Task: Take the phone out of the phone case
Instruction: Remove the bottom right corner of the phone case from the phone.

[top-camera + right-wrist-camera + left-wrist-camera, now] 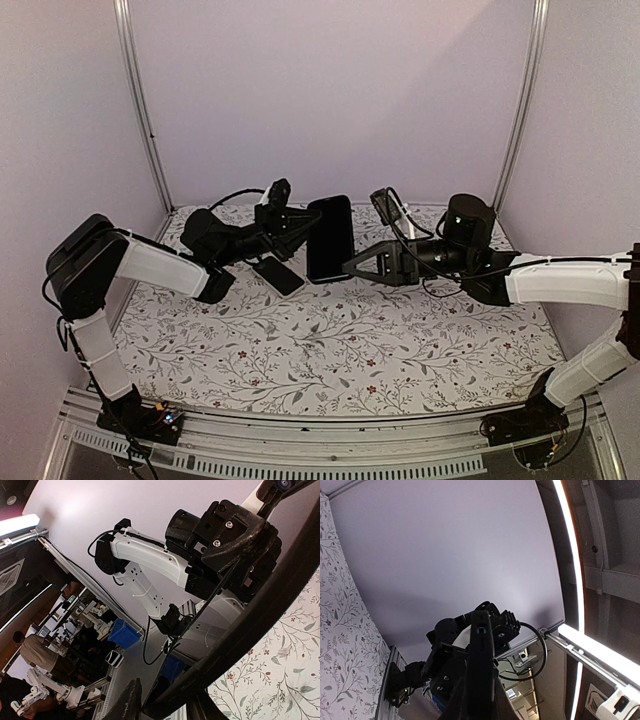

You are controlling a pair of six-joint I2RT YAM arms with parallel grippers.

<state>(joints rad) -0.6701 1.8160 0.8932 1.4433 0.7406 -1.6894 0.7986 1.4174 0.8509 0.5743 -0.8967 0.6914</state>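
Left gripper (302, 224) clamped tight on phone case (330, 240), which stands upright between its fingers. Right gripper (352, 268) slightly parted astride the case's lower corner, grip unclear. Dark slab (278, 274) lies flat under the left fingers.

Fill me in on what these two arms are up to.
The left hand is clamped on one long edge of a black phone, holding it up above the flowered table. The right hand sits at the opposite edge with its fingers either side of the rim, though it is unclear whether it grips. Whether the case is on the phone cannot be told. Another flat dark slab lies on the table near the left arm.
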